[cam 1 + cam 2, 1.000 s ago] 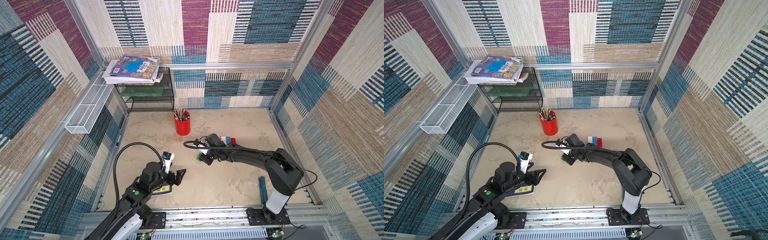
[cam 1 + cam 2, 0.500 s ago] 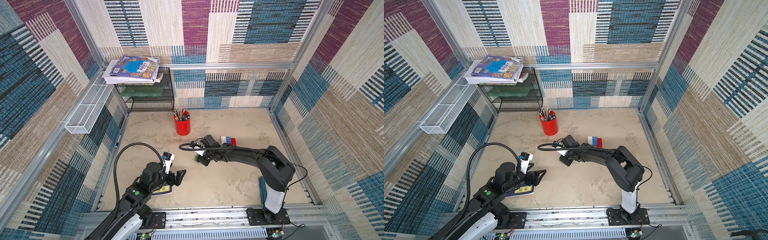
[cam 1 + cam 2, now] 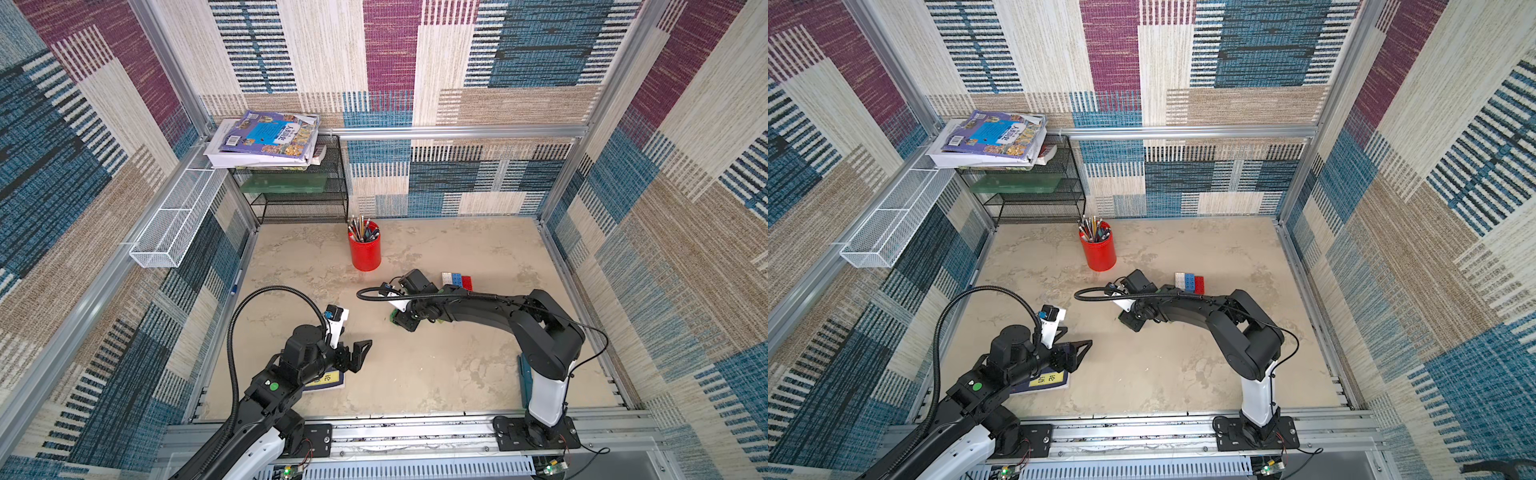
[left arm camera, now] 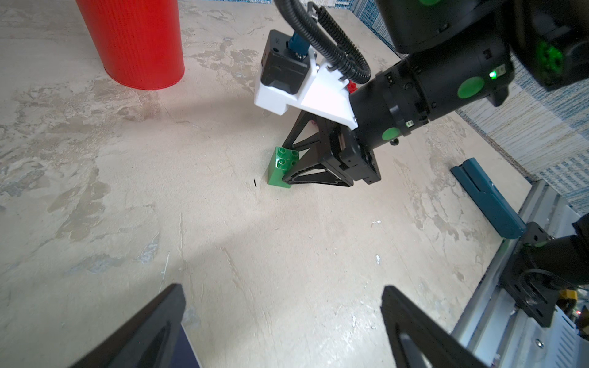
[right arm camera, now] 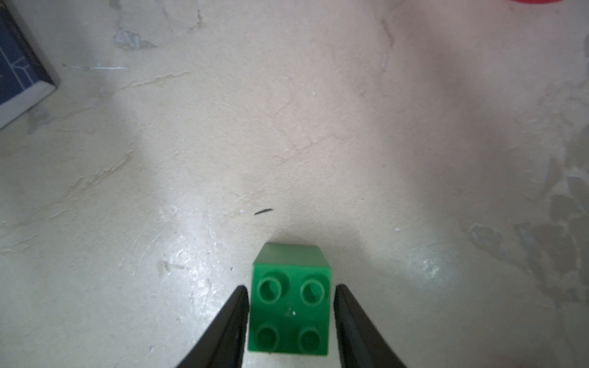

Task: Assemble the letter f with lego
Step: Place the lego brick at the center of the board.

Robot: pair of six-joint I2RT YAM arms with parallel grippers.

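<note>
the left tool hangs idle with its jaws spread wide and nothing between them, low over the surface. a blue booklet lies right under its arm. beyond it, well ahead of the jaws, stands a red pencil cup.

further right, the right tool is down at the surface with the green brick between its jaws. the brick sits studs up, flat on the surface, and a thin strip of light shows on either side, so the jaws flank it without pinching it.

behind that tool's wrist, a white brick, a blue brick and a red brick lie in a touching row. that row may be one bar of the f. i judge the job is early: the green one is still apart from the row, and no stem or second bar is visible.

both top views show the row of three, but the arm nearly hides the green brick there. only the right wrist view shows the gaps beside the brick. the left wrist view shows it resting on the surface, and a teal bar off by the rail.
</note>
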